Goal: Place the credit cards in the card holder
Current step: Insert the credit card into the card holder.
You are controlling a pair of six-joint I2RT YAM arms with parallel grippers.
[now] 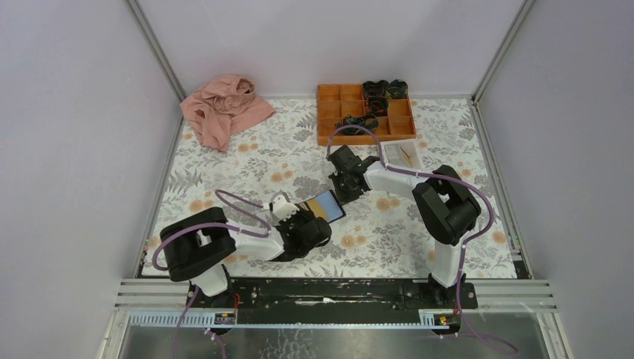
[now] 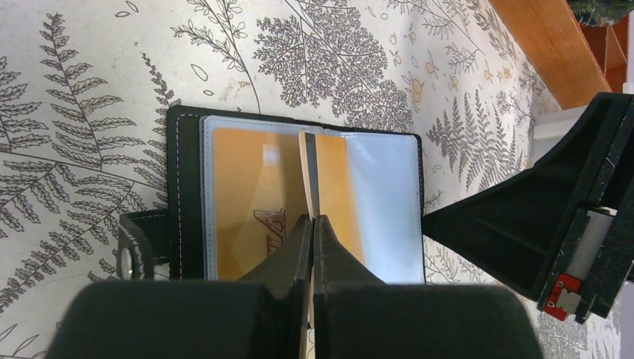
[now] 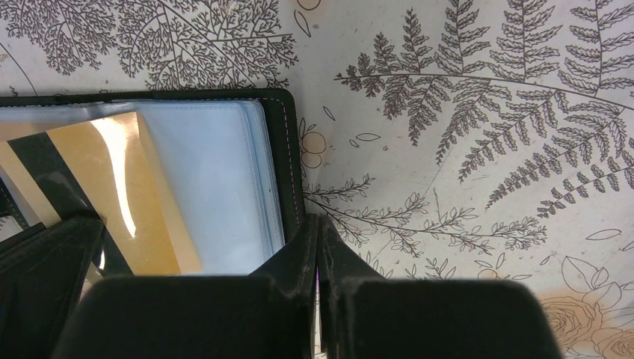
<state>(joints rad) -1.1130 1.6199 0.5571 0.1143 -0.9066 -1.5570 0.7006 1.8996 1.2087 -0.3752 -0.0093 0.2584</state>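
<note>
Card holder (image 2: 185, 187) lies open under left gripper (image 2: 312, 222), which clamps a credit card (image 2: 307, 168) edge-on. Right gripper (image 3: 318, 224), fingers together, sits at its edge.

Top view overhead, far; wrist views close, downward, sharing card holder (image 2: 381, 209).

Part of the card holder (image 2: 389, 202) is covered by the closed left gripper (image 2: 312, 221), as is the lower stretch of the edge-on credit card (image 2: 308, 172). In the right wrist view the holder is cut off at the picture's left edge. The dark items (image 1: 379, 94) in the far orange tray (image 1: 327, 120) are too small to be identified.
</note>
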